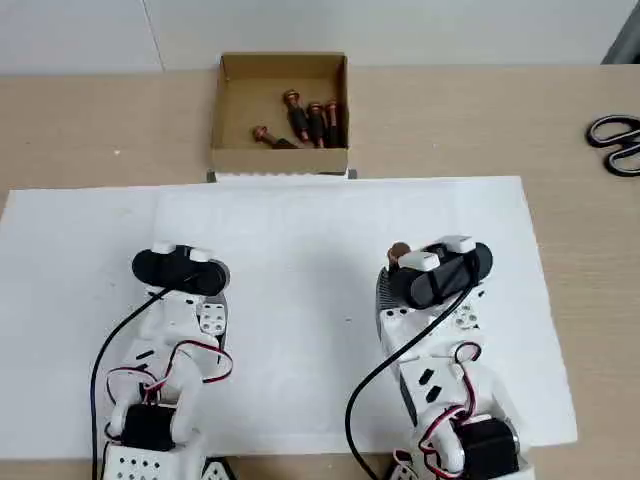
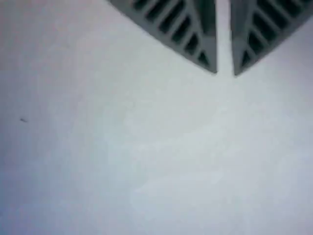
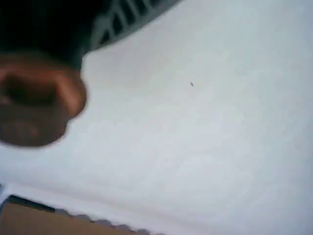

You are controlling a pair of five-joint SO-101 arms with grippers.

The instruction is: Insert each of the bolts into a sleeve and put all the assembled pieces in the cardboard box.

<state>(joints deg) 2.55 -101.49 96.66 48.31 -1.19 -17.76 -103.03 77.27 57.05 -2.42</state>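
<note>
High view: right claw [image 1: 396, 268] clamped on bolt [image 1: 400, 250] (sleeved? can't tell); left claw [image 2: 224, 68] together, empty. Next likely: carry to cardboard box [image 1: 280, 160].

- A copper-brown piece [image 3: 34, 100] sits very close to the lens, rounded and heavily blurred, with a darker band across its middle; whether it is a bolt or a sleeve cannot be told.
- A ribbed grey finger [image 3: 124, 17] slants just beside it, next to a dark, unfocused mass.
- A white paper sheet [image 3: 205, 147] lies beneath, bearing one tiny dark speck [image 3: 191, 84].
- Past the sheet's uneven edge shows a strip of tan table [image 3: 29, 223].
</note>
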